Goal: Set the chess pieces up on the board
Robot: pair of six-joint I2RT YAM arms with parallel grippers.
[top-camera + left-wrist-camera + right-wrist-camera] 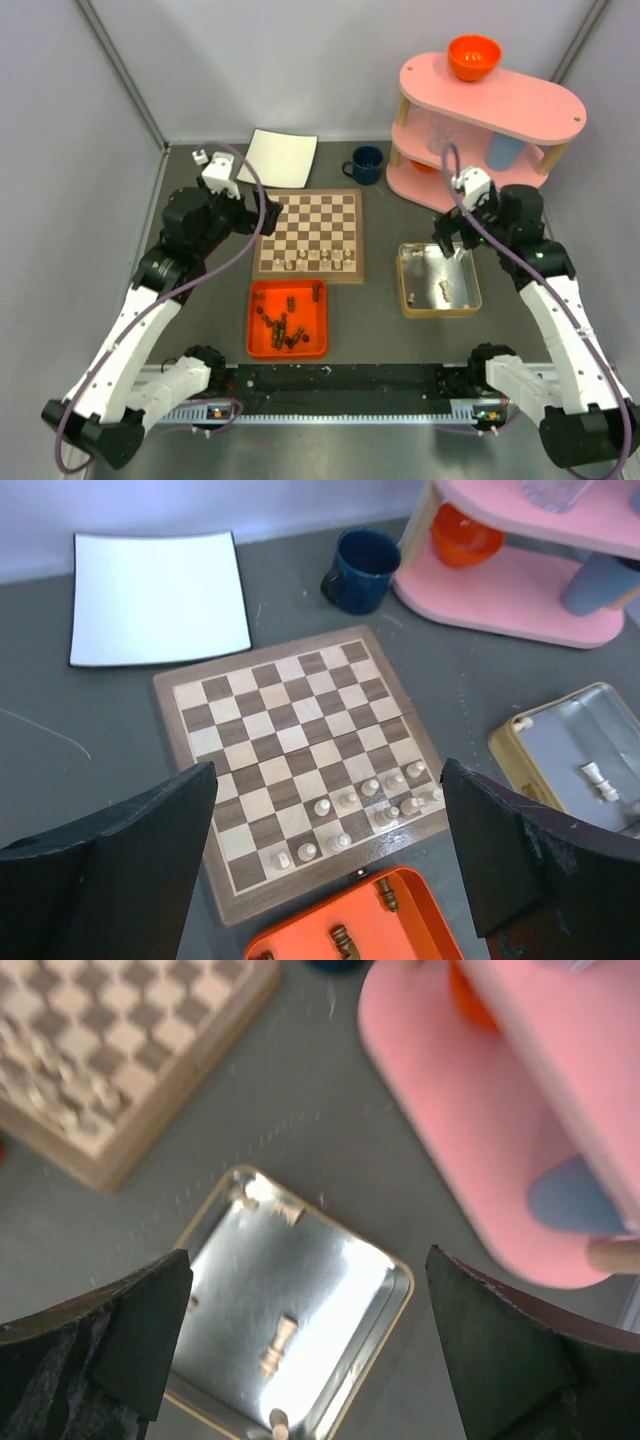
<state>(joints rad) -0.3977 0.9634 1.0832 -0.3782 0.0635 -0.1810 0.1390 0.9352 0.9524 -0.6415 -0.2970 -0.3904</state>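
Note:
The board (320, 215) lies mid-table, its far rows bare (270, 710). Several pale chess pieces (320, 260) stand on its two near rows (370, 800). Dark pieces (285, 325) lie in an orange tray (252, 320) in front of the board (420, 920). A few pale pieces (277, 1345) lie in a silver tin (404, 285) at right (400, 1290). My left gripper (262, 215) hangs open above the board's left edge, nothing between its fingers (328, 810). My right gripper (455, 242) is open and empty above the tin (308, 1280).
A white sheet (280, 157) lies behind the board, with a dark blue mug (366, 164) beside it. A pink two-tier shelf (490, 110) stands at the back right, an orange bowl (473, 56) on top.

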